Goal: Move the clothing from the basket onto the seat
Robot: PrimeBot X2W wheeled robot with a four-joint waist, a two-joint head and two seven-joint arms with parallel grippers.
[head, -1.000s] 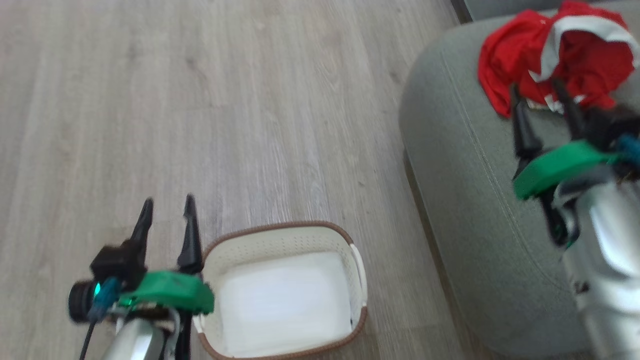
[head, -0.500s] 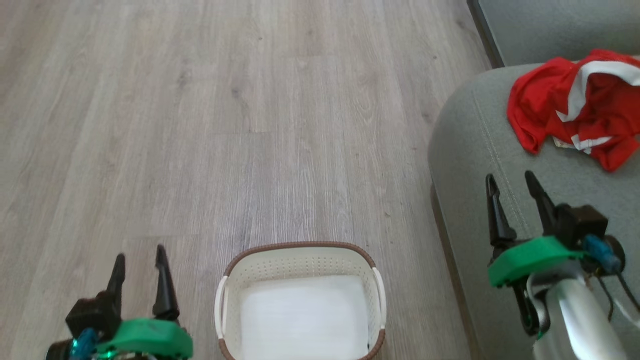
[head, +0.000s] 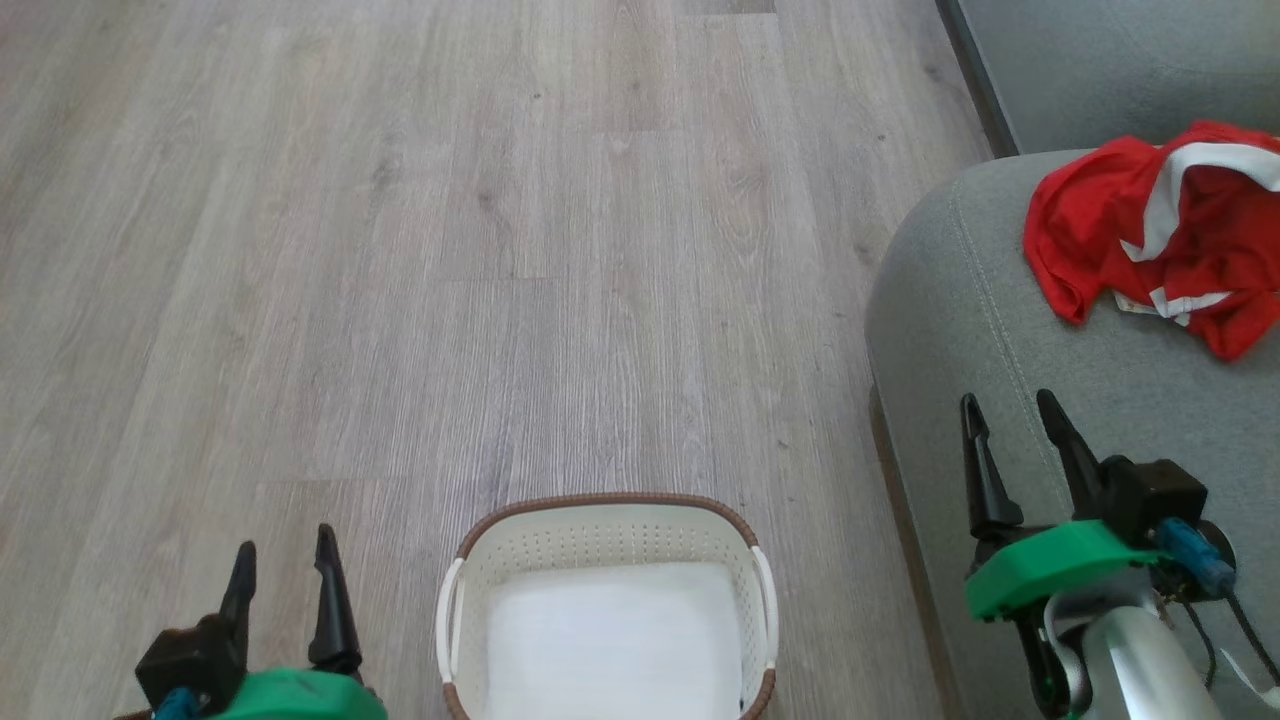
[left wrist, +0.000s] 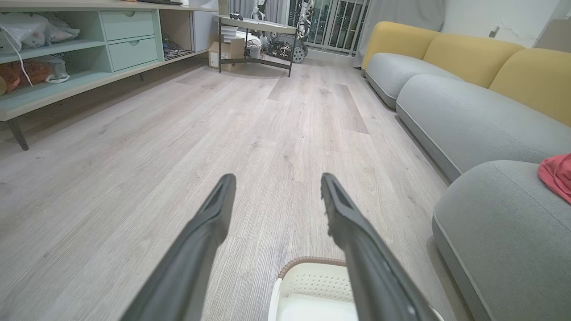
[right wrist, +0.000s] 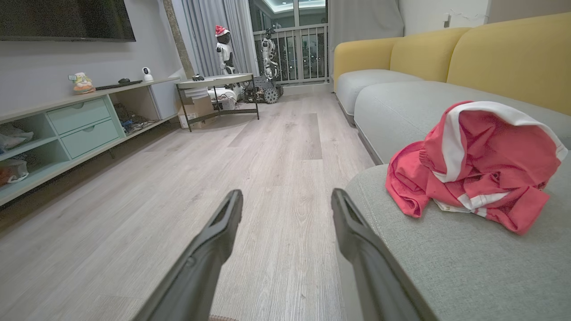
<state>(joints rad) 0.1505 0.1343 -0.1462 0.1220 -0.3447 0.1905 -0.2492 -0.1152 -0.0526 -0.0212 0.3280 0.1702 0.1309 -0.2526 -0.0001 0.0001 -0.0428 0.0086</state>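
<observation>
While the wood floor is stretching ahead, the grey-green seat is sitting at right and the cream basket is standing beside it. The red clothing is lying crumpled on the seat; the left gripper and right gripper are hovering, fingers spread wide, gripping nothing.

Head camera turns, so the whole frame shifts. The basket now reads square at bottom centre rather than skewed: my view moving, not the basket.

My right gripper is drawn back from the clothing. A second ago its fingertips are at the red heap's near edge; now they are well apart from it, over the near part of the seat.

My left gripper now shows apart from the basket's left rim, which its green mount overlapped before.
</observation>
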